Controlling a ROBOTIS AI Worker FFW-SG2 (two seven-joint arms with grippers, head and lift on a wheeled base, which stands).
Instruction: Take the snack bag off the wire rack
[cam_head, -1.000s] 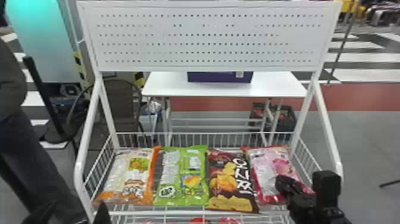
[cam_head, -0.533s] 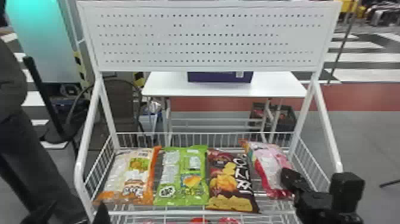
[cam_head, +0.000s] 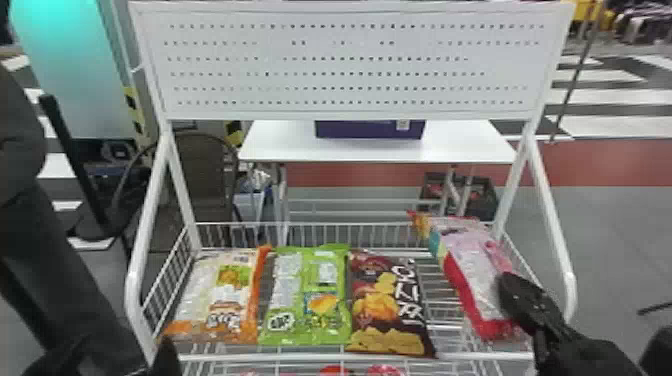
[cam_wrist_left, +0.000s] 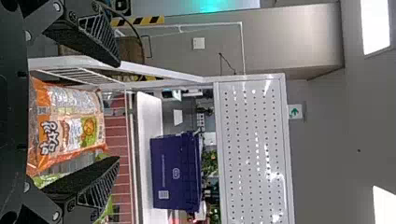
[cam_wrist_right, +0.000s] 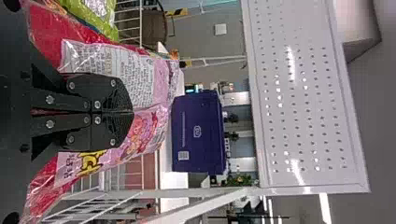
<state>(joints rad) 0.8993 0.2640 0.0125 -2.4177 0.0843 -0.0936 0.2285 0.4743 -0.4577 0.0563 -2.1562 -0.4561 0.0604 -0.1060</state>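
Note:
My right gripper (cam_head: 515, 290) is at the right end of the wire rack (cam_head: 360, 356), against the pink and red snack bag (cam_head: 475, 270), which stands tilted with its top leaning left. In the right wrist view, the right gripper (cam_wrist_right: 130, 112) is shut, pinching the pink bag (cam_wrist_right: 116, 67) along its middle. Down at the head view's lower left corner is my left gripper (cam_head: 167, 357). From the left wrist view, the left gripper (cam_wrist_left: 119, 112) has its fingers wide apart with nothing between the tips, and the orange-edged bag (cam_wrist_left: 70, 126) lies beyond.
Beside the pink bag lie a brown chip bag (cam_head: 387, 305), a green bag (cam_head: 307, 295) and an orange-edged bag. White side posts (cam_head: 550, 200) and a perforated panel (cam_head: 350, 65) frame the rack. Behind it, a white table (cam_head: 285, 142) holds a purple box (cam_head: 370, 129).
The right gripper has moved up and closed on the pink bag, which has lifted, turned and tilted away from its flat place on the rack. The left arm stays put.

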